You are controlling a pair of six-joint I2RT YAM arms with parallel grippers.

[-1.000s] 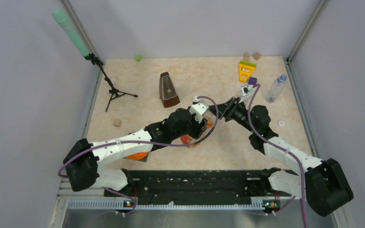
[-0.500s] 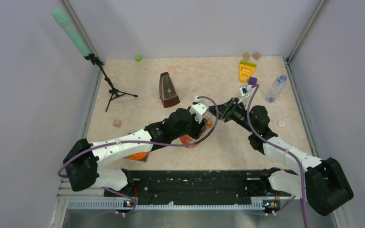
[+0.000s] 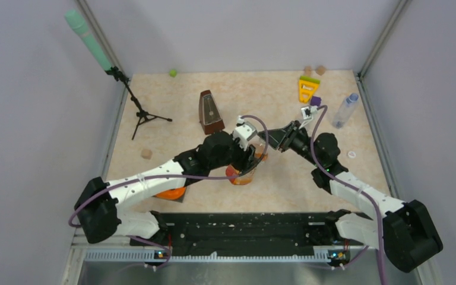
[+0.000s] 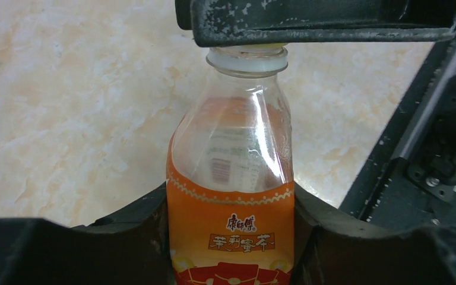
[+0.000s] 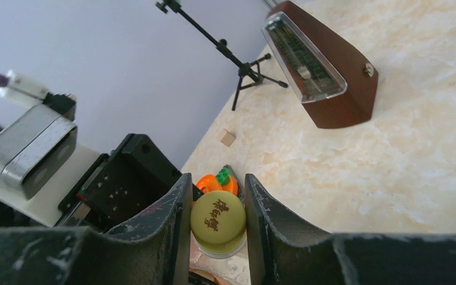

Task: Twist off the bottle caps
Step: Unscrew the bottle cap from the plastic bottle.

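Beige marbled tabletop [image 3: 172, 113] inside a grey-walled booth, with your two arms meeting near its middle. Your left gripper [image 4: 230, 243] is clamped around the lower body of the squat orange bottle [image 4: 230, 172]; whether the bottle's base rests on the table is not visible. Your right gripper [image 5: 217, 205] is clenched on that bottle's yellow cap [image 5: 218, 221], one finger on either side. The cap appears seated on the neck, so this one looks gripped but not yet unscrewed. At the far right a slim clear bottle [image 3: 344, 111] sits well apart from both arms, its blue cap [image 3: 354, 96] apparently on and untouched. A small white cap [image 3: 351, 155] lies loose on the table near your right arm, which suggests one cap is already off.
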